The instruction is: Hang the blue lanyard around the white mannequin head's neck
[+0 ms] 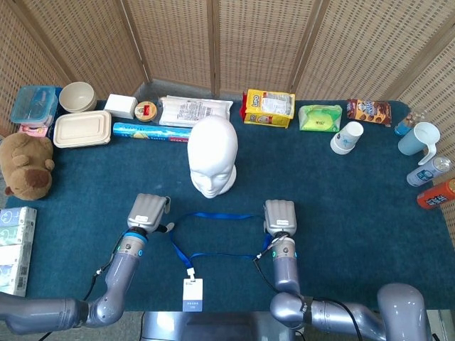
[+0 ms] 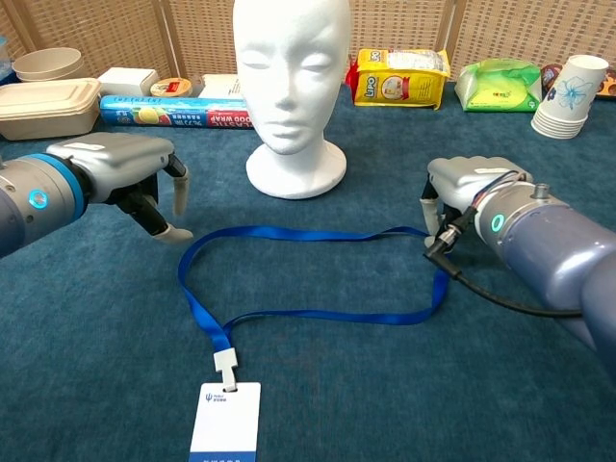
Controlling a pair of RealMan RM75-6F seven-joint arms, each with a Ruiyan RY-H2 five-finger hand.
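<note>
The white mannequin head (image 1: 212,156) (image 2: 292,77) stands upright mid-table. In front of it the blue lanyard (image 1: 213,215) (image 2: 308,232) lies flat as a wide loop, and its white badge (image 1: 192,294) (image 2: 224,420) is nearest me. My left hand (image 1: 148,211) (image 2: 135,175) hovers just left of the loop's left end, fingers spread and curved down, holding nothing. Over the loop's right end sits my right hand (image 1: 279,216) (image 2: 464,188) with its fingers curled in. The strap runs under them and appears pinched there; the contact itself is hidden.
Along the back edge stand a lunch box (image 1: 82,128), a bowl (image 1: 77,96), a blue tube box (image 1: 151,131), a yellow snack bag (image 1: 269,108), a green pack (image 1: 320,116) and paper cups (image 1: 347,137). A teddy bear (image 1: 27,165) lies far left. Bottles (image 1: 432,172) stand far right.
</note>
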